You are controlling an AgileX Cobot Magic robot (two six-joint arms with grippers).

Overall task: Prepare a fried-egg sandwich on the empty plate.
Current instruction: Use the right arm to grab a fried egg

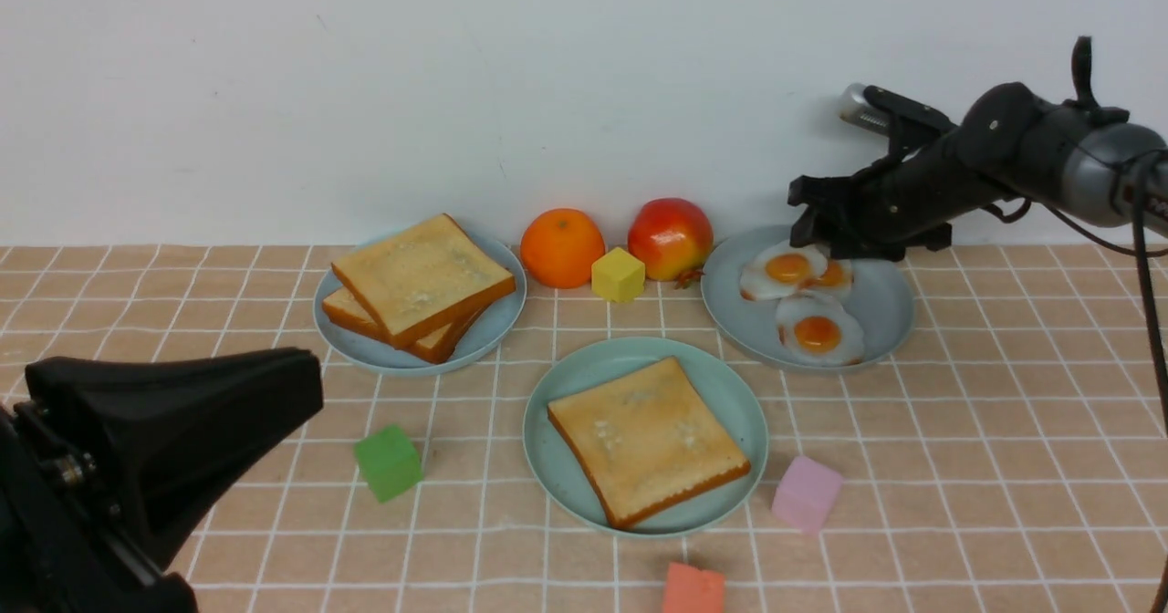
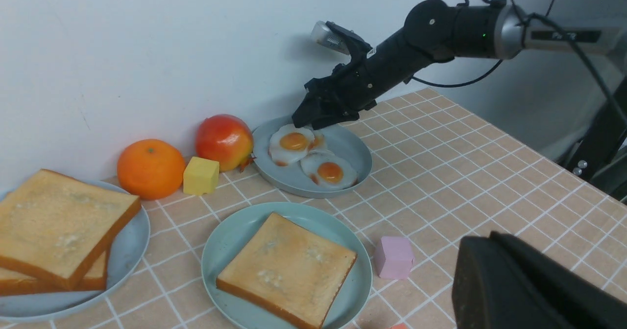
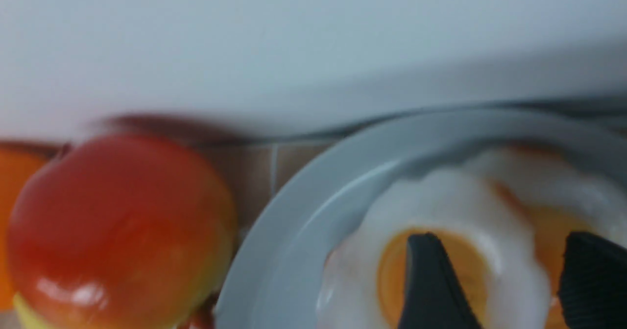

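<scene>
Right pincer (image 3: 504,250) seems spread over 1 egg (image 3: 441,206), seen from the front and wrist-side.

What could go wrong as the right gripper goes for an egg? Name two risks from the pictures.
1. The three fried eggs overlap on the grey-blue plate. The right gripper, open over the rear-left egg, may drag or lift a neighbour too.
2. The eggs lie flat, so the fingers may slip off, or shove the plate toward the apple close by its rim.
</scene>
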